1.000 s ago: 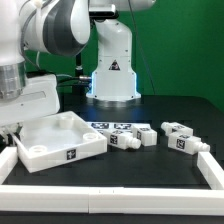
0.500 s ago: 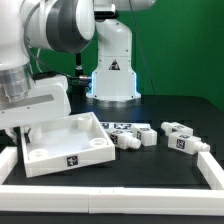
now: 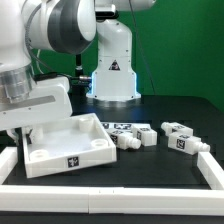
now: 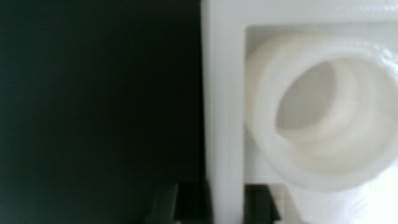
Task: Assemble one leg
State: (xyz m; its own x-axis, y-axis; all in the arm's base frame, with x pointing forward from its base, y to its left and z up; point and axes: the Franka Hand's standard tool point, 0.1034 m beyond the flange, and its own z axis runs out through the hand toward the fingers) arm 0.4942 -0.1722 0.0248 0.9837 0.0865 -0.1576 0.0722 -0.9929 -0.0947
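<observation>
The big white tray-like panel (image 3: 65, 145) is at the exterior view's left, lying flat on the table. My gripper (image 3: 21, 128) is shut on its far-left corner's rim. In the wrist view the gripper (image 4: 214, 205) has a dark finger on each side of the white rim (image 4: 222, 90), beside a round socket (image 4: 329, 100) of the panel. Several small white legs with square tags lie on the black table to the panel's right: one (image 3: 127, 139) close to it, one (image 3: 146, 135) beside that, and two more (image 3: 170, 129) (image 3: 187, 143) farther right.
The marker board (image 3: 108, 126) lies flat behind the legs. A white raised border (image 3: 120, 190) runs along the table's front and sides. The arm's white base (image 3: 112, 70) stands at the back centre.
The panel has been turned and shifted a little to the exterior view's right with my gripper. The legs have not moved.
</observation>
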